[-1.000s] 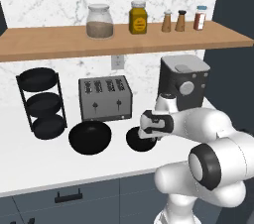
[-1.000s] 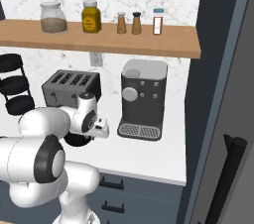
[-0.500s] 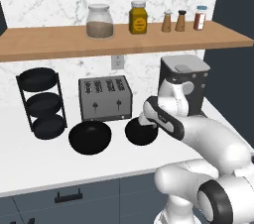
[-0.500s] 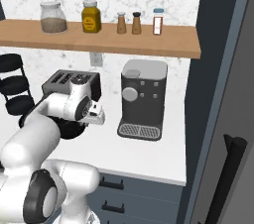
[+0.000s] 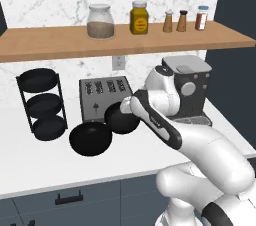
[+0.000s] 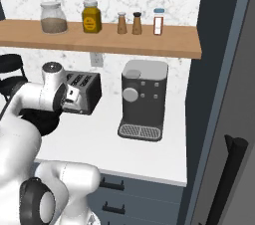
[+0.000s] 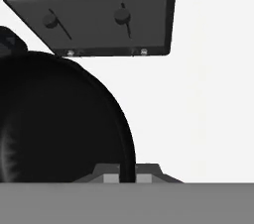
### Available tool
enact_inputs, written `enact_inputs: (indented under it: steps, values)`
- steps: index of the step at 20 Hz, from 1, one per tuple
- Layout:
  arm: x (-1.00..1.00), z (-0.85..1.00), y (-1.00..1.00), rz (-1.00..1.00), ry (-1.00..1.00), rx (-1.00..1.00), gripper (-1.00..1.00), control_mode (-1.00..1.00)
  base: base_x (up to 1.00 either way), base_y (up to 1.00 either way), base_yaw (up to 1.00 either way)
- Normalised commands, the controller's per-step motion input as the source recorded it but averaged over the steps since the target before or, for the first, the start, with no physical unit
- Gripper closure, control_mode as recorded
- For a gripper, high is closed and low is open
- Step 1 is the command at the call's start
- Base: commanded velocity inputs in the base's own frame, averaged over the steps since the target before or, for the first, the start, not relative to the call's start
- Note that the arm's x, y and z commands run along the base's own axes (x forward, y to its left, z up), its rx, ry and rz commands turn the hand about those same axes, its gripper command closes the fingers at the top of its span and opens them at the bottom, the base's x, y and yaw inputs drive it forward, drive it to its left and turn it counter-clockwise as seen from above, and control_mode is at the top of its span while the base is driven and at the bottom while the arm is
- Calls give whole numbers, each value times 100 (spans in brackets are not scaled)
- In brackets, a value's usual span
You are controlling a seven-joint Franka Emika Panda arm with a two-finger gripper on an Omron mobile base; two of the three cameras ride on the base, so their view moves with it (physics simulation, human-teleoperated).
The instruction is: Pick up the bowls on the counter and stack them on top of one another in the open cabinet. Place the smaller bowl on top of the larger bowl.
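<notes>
- The larger bowl [image 5: 90, 138] sits on the table [image 5: 55, 167], in front of the toaster [image 5: 102, 99].
- Just right, the smaller bowl [image 5: 121, 117] appears lifted, its rim pinched by the tool [image 7: 127, 172].
- The shelf [image 5: 60, 43] lies above.

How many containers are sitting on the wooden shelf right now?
5, all in a row on the shelf: glass jar, yellow jar, two brown shakers, red-labelled bottle at the right.

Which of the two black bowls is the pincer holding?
The narrower glossy black round bowl, raised before the toaster; the wider one rests on the white counter.
</notes>
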Motion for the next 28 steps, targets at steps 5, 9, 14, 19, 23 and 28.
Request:
enact_inputs:
  steps: [5,9,14,19,23,28]
  values:
    - [26,-1,96,0,0,3,100,-100,0,0,0]
    - [27,-26,57,2,2,0,100,-100,0,0,0]
    - [16,-35,7,1,2,-1,100,-100,0,0,0]
    - [35,-48,6,0,8,-1,100,-100,0,0,0]
    - [53,-13,38,0,7,0,100,-100,0,0,0]
    - [51,-24,46,0,12,0,-100,-100,0,0,0]
